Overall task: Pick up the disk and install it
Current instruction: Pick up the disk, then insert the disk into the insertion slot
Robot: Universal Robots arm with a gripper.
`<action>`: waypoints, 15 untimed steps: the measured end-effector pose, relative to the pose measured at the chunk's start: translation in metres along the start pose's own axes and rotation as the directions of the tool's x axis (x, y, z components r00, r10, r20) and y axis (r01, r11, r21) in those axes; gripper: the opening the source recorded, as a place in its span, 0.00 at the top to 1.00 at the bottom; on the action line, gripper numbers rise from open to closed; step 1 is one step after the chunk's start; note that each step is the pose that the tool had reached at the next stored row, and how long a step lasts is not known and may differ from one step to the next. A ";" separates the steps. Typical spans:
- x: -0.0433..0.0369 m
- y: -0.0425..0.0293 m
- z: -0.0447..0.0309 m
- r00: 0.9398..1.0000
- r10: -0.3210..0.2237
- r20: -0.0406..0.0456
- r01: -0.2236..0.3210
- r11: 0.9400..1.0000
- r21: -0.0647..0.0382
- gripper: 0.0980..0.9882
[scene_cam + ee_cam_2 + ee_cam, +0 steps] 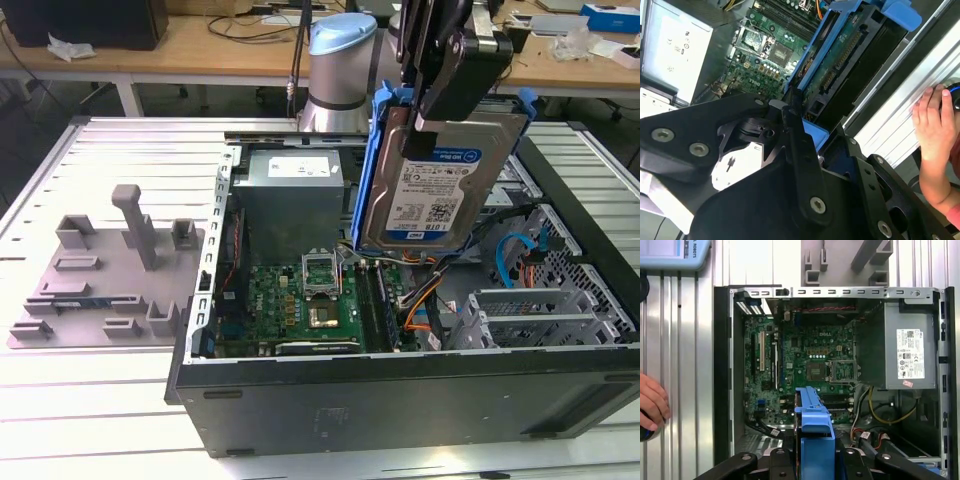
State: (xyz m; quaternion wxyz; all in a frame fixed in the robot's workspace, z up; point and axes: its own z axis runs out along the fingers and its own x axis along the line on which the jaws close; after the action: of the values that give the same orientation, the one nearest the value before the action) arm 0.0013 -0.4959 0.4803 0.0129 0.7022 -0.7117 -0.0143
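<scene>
Disk (438,190) held up in the upper middle-right of the exterior view, label toward the camera, tilted, clear above the open computer case (400,390). Gripped at its upper end by the gripper (440,115), jaws clenched on it, blue rails (372,170) framing both long sides. Probably dense and rigid, shock-sensitive, slick on bare metal; safest taken by the edges, never the circuit face. Below, motherboard (320,300) and power supply (290,185); grey fixture plate (100,270) at the exterior view's left. Hand (935,120) near the case
</scene>
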 end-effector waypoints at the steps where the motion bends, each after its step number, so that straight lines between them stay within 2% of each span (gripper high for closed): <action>1: 0.0002 -0.0001 0.0000 1.000 0.000 0.000 0.000 1.000 0.000 0.70; 15: 0.0068 -0.0029 -0.0001 1.000 0.000 0.000 0.000 1.000 0.000 0.70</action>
State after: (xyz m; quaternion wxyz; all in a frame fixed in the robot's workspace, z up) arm 0.0041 -0.5027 0.4804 0.0129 0.7022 -0.7117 -0.0143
